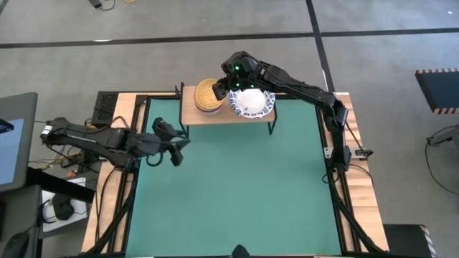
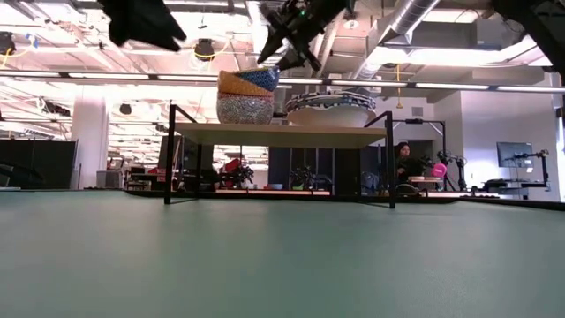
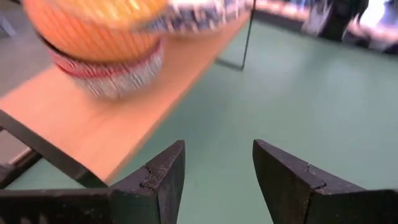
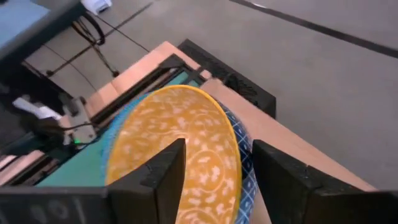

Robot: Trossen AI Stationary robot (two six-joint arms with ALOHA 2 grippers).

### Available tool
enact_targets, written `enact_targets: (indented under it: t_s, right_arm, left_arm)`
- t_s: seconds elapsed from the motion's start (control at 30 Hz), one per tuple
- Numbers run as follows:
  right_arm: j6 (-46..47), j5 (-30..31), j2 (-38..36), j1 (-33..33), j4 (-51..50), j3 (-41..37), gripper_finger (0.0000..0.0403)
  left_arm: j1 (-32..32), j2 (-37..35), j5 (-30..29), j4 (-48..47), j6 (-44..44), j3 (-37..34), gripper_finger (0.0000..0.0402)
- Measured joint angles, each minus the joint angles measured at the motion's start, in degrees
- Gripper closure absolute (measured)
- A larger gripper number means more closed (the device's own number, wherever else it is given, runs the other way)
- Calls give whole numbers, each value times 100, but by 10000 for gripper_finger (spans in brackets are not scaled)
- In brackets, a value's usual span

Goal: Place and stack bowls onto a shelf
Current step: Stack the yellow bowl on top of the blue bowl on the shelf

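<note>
The shelf stands at the table's far edge. On its left part sits a stack of small bowls, with a yellow-orange bowl on top, nested in an orange one. To the right of that stack rest wide white bowls with blue rims. My right gripper hangs open just above the yellow-orange bowl, its fingers slanting down on either side of the bowl's rim. My left gripper is open and holds nothing, above the green table near the shelf's left end.
The green tabletop stretches wide in front of the shelf. A black box sits at the table's far left corner. The shelf's black legs stand on the table. A person is far off in the room behind.
</note>
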Motion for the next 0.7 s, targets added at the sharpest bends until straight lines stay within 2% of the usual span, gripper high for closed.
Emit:
enact_targets:
  t_s: [0.17, 0.4, 0.57, 0.7]
  right_arm:
    - [-17, 40, -275, 226, -82, 0, 200]
    - [-158, 310, -490, 210, -309, 9, 221]
    - [-178, 304, -221, 84, -970, -9, 238]
    - [-204, 299, -78, 89, -1008, -9, 249]
  left_arm:
    - [-131, -740, -609, 2, 178, 141, 228]
    - [-102, -1737, -1036, -41, 360, 144, 228]
    - [-104, -1866, -1105, -160, 374, 144, 228]
    - [-104, -1737, -1143, -210, 357, 144, 228]
